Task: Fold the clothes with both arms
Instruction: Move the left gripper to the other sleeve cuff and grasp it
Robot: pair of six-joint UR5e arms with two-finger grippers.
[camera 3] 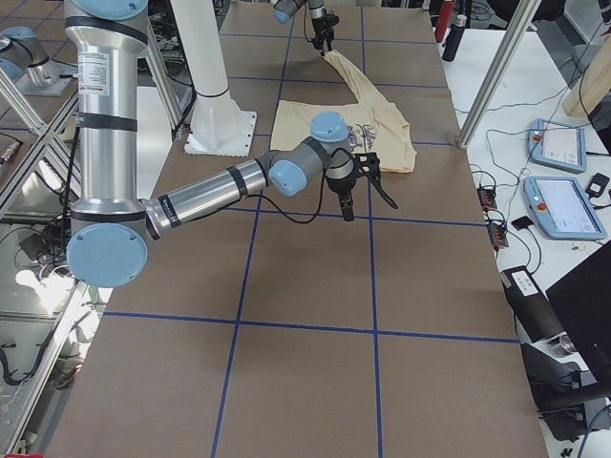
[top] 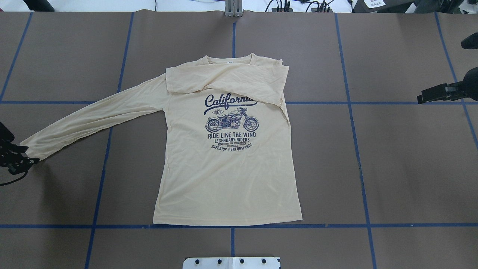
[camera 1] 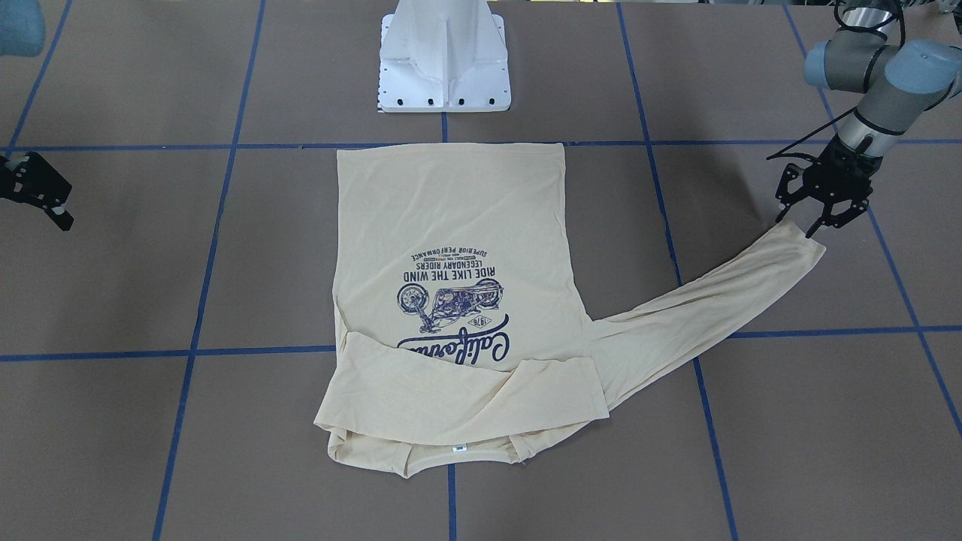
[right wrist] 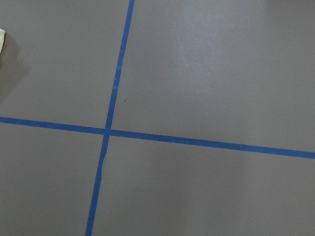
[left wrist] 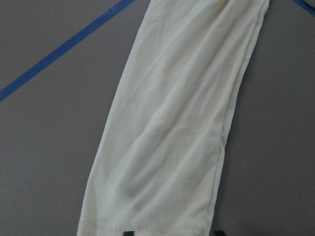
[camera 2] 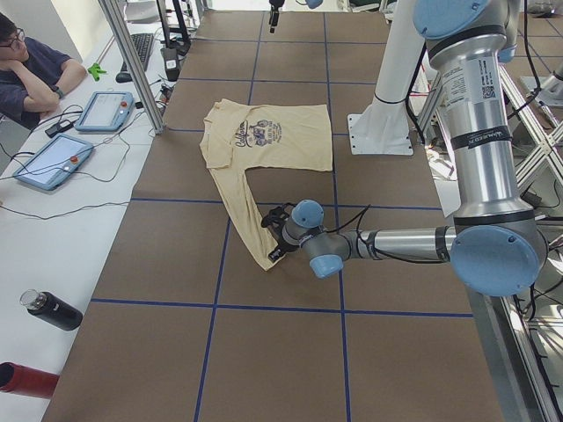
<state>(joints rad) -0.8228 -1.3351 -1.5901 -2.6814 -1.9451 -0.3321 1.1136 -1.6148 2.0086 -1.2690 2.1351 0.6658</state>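
Overhead, your shirt [top: 227,168] is lying flat at table [top: 392,168] centre, print up, one sleeve [top: 93,119] reaching frame left. The front view, like overhead, is showing your left tool [camera 1: 798,224] spread open at the cuff; your right tool [camera 1: 52,210] is hanging open at far left.

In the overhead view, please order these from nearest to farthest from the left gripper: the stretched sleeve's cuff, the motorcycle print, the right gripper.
1. Cuff, beside the left gripper at the view's left edge.
2. Motorcycle print, on the shirt's chest, mid-table.
3. Right gripper, at the view's right edge.
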